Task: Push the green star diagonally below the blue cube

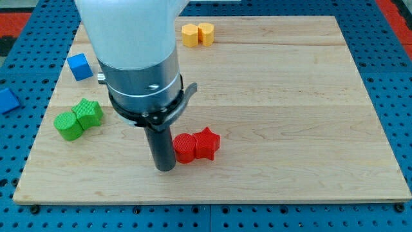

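The blue cube (79, 66) sits near the board's left edge toward the view's top. The green star (89, 112) lies below it, touching a green round block (68, 125) at its lower left. My tip (165, 167) rests on the board at the view's lower middle, well to the right of the green star. It stands just left of a red round block (185, 147), close to touching it. A red star (206, 142) touches that red block on its right.
A yellow hexagonal block (190, 35) and a second yellow block (206, 32) touch each other at the board's top edge. The arm's wide grey and white body (138, 58) hides the board's upper left middle. A blue shape (6, 100) lies off the board at the left.
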You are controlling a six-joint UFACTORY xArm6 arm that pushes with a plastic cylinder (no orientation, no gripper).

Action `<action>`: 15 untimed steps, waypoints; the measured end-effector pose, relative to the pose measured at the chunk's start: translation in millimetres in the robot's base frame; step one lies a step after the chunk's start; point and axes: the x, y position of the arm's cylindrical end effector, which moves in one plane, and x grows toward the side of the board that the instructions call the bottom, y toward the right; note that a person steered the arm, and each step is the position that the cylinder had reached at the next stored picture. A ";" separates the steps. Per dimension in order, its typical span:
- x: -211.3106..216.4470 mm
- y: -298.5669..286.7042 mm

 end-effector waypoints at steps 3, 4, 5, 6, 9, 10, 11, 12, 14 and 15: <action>-3.3 -127.6; -11.2 -129.2; -47.3 -98.2; -122.6 -77.6; -165.5 -232.4; -138.3 -228.3; -107.6 -159.9; -106.0 -137.0; -52.3 -39.3; -36.0 1.1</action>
